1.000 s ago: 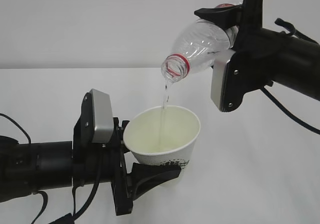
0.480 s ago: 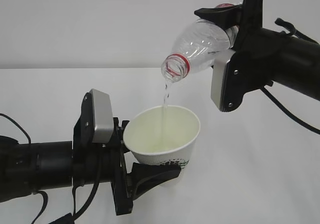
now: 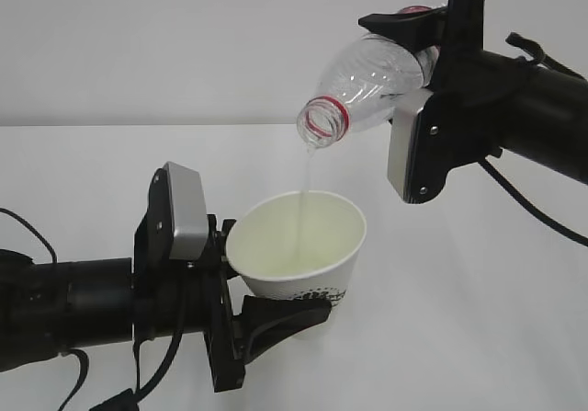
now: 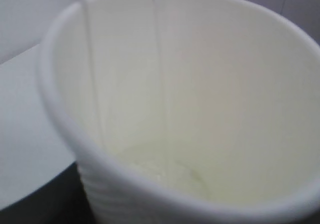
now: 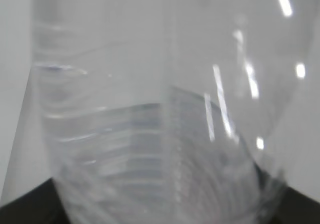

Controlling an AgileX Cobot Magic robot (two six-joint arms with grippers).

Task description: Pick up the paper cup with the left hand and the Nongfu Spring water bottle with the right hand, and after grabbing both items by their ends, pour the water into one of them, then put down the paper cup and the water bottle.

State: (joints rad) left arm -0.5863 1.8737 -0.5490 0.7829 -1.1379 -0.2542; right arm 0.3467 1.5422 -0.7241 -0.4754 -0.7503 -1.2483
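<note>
The white paper cup (image 3: 296, 245) is held above the table, tilted slightly, with my left gripper (image 3: 248, 282) shut on its lower part. The left wrist view looks into the paper cup (image 4: 200, 98), where a pale pool of water (image 4: 165, 166) lies at the bottom. The clear Nongfu Spring water bottle (image 3: 363, 85) is tipped mouth-down to the left, above the cup, with my right gripper (image 3: 413, 48) shut on its rear end. A thin stream of water (image 3: 303, 195) falls from its red-ringed mouth into the cup. The ribbed bottle (image 5: 160, 124) fills the right wrist view.
A white table (image 3: 478, 319) spreads under both arms, with a plain pale wall (image 3: 184, 43) behind. A black cable (image 3: 537, 218) hangs below the right arm.
The stream from the bottle has thinned slightly. The cup and left gripper have hardly moved; the bottle's tilt is almost unchanged.
</note>
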